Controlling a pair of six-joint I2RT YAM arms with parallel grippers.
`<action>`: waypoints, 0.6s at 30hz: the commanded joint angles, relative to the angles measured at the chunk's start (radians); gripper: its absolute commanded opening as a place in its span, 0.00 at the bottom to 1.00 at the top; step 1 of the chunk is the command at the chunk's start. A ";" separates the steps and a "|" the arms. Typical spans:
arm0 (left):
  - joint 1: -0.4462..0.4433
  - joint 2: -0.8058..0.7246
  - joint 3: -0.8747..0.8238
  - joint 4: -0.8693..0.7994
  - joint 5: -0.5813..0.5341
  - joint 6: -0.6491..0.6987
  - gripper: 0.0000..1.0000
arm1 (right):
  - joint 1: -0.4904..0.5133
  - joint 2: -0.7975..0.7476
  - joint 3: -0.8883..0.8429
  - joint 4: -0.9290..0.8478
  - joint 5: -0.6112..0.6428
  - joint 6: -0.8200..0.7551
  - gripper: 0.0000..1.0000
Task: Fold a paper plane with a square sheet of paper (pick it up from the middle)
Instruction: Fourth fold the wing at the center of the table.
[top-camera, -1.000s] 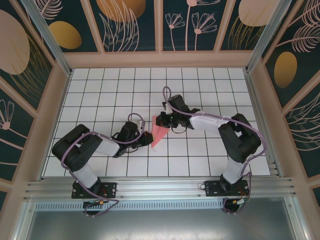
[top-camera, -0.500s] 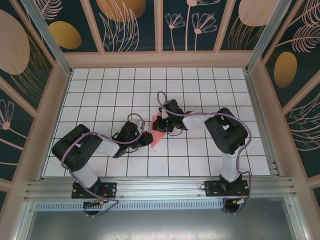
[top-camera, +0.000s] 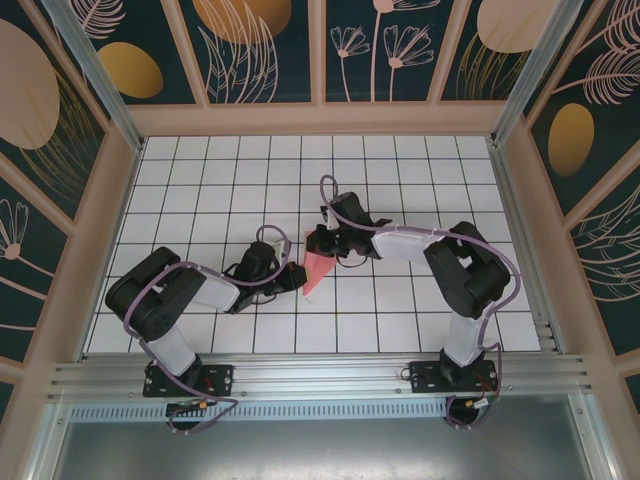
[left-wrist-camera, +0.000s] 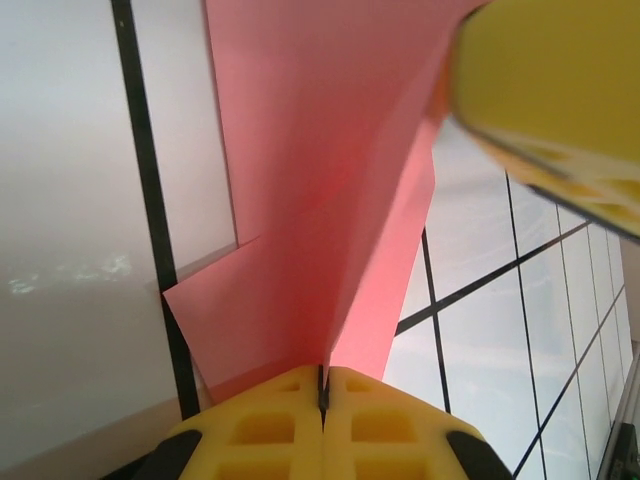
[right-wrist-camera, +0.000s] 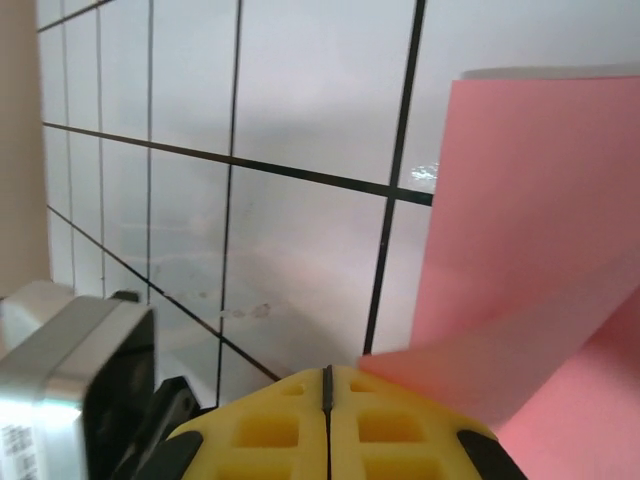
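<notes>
The paper plane (top-camera: 314, 268) is sitting half-folded near the middle of the bench (top-camera: 200, 180). The thin sheet is risking a tear or a crooked crease if the two arms start pulling apart or sliding unevenly. The left end effector (left-wrist-camera: 322, 385) is pinching the plane's centre crease with its jaws fully closed. The right end effector (right-wrist-camera: 327, 385) is closed too, touching the paper's far end; whether it is actually gripping I cannot tell.

One paper plane (top-camera: 314, 266), two sets of jaws.
</notes>
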 joint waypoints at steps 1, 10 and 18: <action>-0.001 0.084 0.015 -0.086 0.033 0.023 0.00 | -0.005 -0.038 -0.048 0.009 0.018 0.004 0.07; 0.050 0.117 -0.029 0.016 0.097 -0.042 0.00 | -0.005 -0.041 -0.082 0.052 0.011 0.030 0.06; 0.058 0.166 -0.035 0.047 0.113 -0.095 0.00 | -0.016 -0.035 -0.099 0.094 -0.008 0.055 0.05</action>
